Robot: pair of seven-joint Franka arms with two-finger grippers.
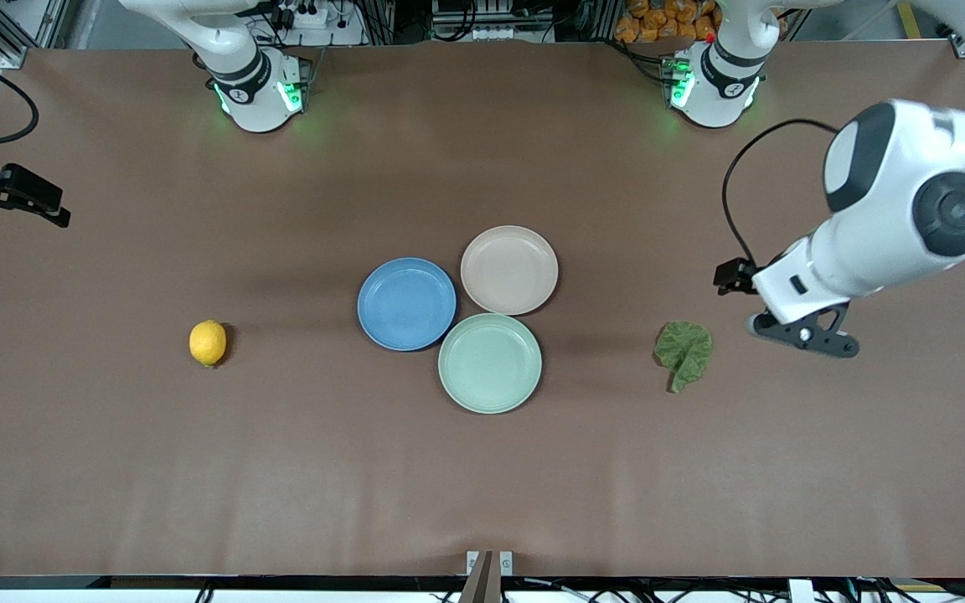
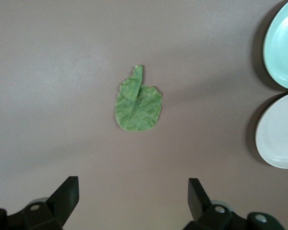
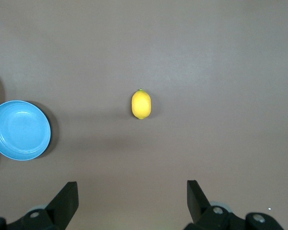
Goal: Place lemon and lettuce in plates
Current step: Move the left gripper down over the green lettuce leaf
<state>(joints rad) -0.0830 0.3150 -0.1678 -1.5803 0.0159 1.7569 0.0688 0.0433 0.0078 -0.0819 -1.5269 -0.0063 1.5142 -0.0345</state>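
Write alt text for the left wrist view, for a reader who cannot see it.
A crinkled green lettuce leaf with a short stem lies flat on the brown table, ahead of the left gripper, whose two black fingers stand wide open and hold nothing. At one edge, parts of a round mint-green plate and a round pale beige-pink plate show, close together.

High front camera over the whole table (image 1: 114, 469); both wrist cameras straight down, sharing its plates (image 1: 406, 303)

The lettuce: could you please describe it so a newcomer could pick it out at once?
Start at the three plates clustered mid-table, then look toward the left arm's end. The lettuce lies alone there on the brown cloth: the only crinkled green leaf, flat, with a short stem.
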